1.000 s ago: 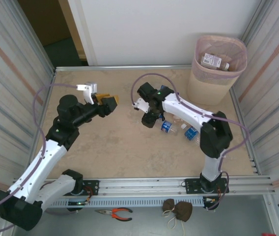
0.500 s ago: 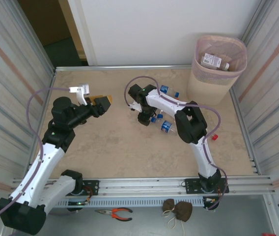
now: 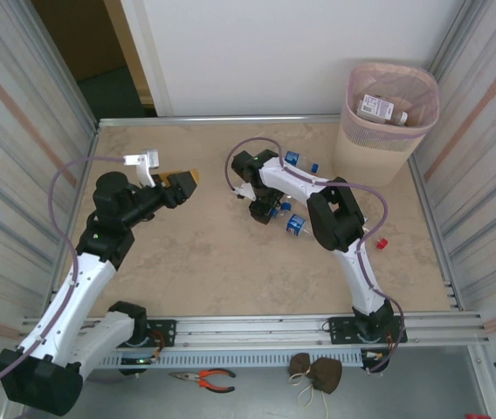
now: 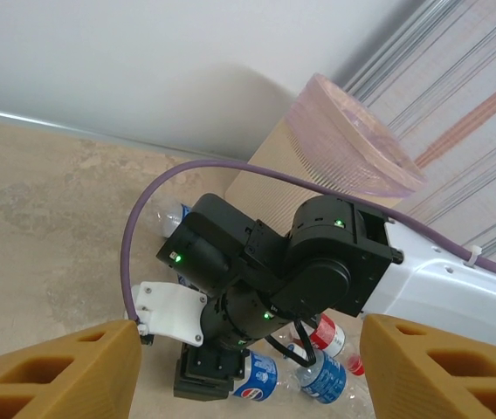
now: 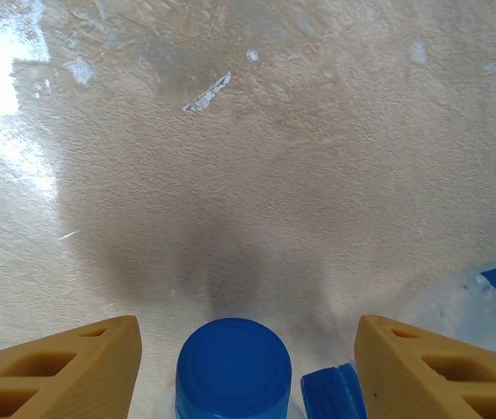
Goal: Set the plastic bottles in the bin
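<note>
Plastic bottles [image 3: 294,225]: small, clear, with blue caps and blue labels. Several lie loose on the desk [image 3: 196,262].

Left fingers [image 4: 65,371]: spread wide with nothing between them. They are raised over the desk, well to the left of the bottles and aimed toward them (idle, by the look of it).

Right fingers [image 5: 73,367]: pointed down at the desk and standing apart. A blue cap [image 5: 230,367] sits between them with a narrow gap on either side, so neither finger touches it. A second cap [image 5: 334,393] lies just inside the right-hand finger. A clear labelled body [image 5: 479,292] lies just past that finger. In the left wrist view, two blue-labelled bottles [image 4: 257,377] lie close beside these fingertips, with a red-capped bottle [image 4: 328,336] just behind them.

Far bottle [image 3: 293,160]: on the desk beyond the right fingers, toward the wall.

Bin [image 3: 361,153]: well to the right of the right fingers, in the far corner. It is tall and open-topped, with a white-labelled bottle [image 3: 379,108] inside.

Handling, as a judgement:
- The bottles look empty, so they are probably very light.
- The walls are thin and likely to dent under a hard squeeze.
- The bodies are smooth and round, so a bottle may roll off or squirt out of a loose pinch.
- The cap and neck are the stiffest part and narrow enough for the fingers, which makes them the better hold.
- A grip across the label should also work if it is centred.
- With neighbours crowding the right-hand finger, closing may nudge or catch a second bottle.
</note>
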`<action>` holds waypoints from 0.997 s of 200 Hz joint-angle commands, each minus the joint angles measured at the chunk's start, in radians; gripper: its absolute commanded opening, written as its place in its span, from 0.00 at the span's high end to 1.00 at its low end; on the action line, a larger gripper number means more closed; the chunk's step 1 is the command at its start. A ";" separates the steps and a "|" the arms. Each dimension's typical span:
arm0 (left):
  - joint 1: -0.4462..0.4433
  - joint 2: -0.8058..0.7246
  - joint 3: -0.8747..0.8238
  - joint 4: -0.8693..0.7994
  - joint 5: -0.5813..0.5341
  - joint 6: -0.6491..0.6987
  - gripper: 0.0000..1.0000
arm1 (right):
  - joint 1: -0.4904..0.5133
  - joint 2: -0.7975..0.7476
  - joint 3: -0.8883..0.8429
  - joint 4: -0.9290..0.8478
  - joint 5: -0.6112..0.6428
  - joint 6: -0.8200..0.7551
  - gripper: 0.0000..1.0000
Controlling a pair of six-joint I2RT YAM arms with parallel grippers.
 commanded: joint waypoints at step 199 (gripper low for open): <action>0.009 -0.021 -0.032 0.028 -0.015 -0.022 0.33 | -0.017 -0.121 -0.006 0.028 -0.267 0.052 0.67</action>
